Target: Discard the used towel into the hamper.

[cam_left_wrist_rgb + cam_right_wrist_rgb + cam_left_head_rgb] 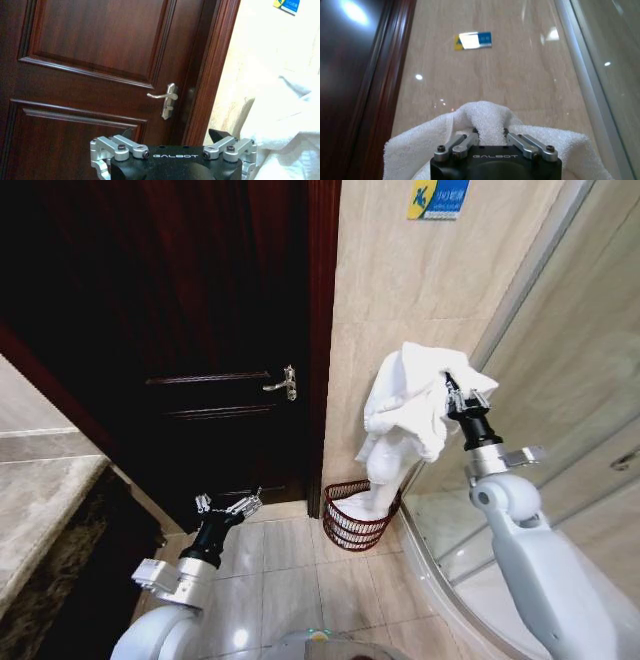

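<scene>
While our right gripper (458, 395) is raised against the beige tiled wall (400, 280), its fingers are pinched on a fold of the white towel (410, 405). We see the towel draping down from that grip, with its lower end reaching into the hamper (355, 525). This small dark reddish-brown basket sits on the floor tiles (290, 570), tucked into the corner between the dark wooden door (200, 310) and the curved glass shower enclosure (560, 380). We find the door frame just beside the hamper on one side and the shower's base rail close on the other. Our left gripper (228, 505) hangs low in front of the door, well apart from the towel, with its fingers spread and holding nothing. A silver lever handle (283, 384) sticks out from the door above it. A blue and yellow sticker (438, 198) marks the wall high above the towel. A stone countertop (40, 510) lies on our far left.
</scene>
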Available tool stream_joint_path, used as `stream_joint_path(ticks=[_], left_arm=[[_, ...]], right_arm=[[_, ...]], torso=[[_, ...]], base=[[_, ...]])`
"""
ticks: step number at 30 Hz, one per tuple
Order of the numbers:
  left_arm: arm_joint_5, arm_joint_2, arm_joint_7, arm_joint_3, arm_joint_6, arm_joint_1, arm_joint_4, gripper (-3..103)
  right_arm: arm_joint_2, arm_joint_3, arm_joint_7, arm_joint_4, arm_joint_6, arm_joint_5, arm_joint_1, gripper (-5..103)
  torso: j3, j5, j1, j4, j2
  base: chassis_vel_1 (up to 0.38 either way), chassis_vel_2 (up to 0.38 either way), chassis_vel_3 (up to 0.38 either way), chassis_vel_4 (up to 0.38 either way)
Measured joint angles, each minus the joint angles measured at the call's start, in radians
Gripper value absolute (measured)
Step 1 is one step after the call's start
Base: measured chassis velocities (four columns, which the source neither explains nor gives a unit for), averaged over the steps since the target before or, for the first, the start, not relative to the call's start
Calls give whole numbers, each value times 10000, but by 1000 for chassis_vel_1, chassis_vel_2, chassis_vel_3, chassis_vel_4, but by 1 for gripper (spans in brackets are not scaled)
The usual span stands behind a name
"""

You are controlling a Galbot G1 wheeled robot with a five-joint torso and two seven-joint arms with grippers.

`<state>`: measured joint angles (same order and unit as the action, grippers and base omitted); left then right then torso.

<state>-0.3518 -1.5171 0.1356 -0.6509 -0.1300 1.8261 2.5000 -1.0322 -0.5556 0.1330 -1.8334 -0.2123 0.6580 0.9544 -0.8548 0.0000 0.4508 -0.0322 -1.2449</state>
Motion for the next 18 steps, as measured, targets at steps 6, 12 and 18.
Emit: stream_joint_path(ticks=[6,12,18], left_arm=[[0,0,0,0,0,0,0,100],[0,0,0,0,0,0,0,100],[0,0,0,0,0,0,0,100]], right_arm=[[-269,146,189,622,-330,-134,-91,14],[-517,270,284,1266,-617,-346,-104,14],[-656,336,314,1737,-807,-473,-87,14]], torso=[[0,0,0,0,0],[0,0,0,0,0],[1,0,0,0,0]], base=[[0,0,0,0],[0,0,0,0],[0,0,0,0]])
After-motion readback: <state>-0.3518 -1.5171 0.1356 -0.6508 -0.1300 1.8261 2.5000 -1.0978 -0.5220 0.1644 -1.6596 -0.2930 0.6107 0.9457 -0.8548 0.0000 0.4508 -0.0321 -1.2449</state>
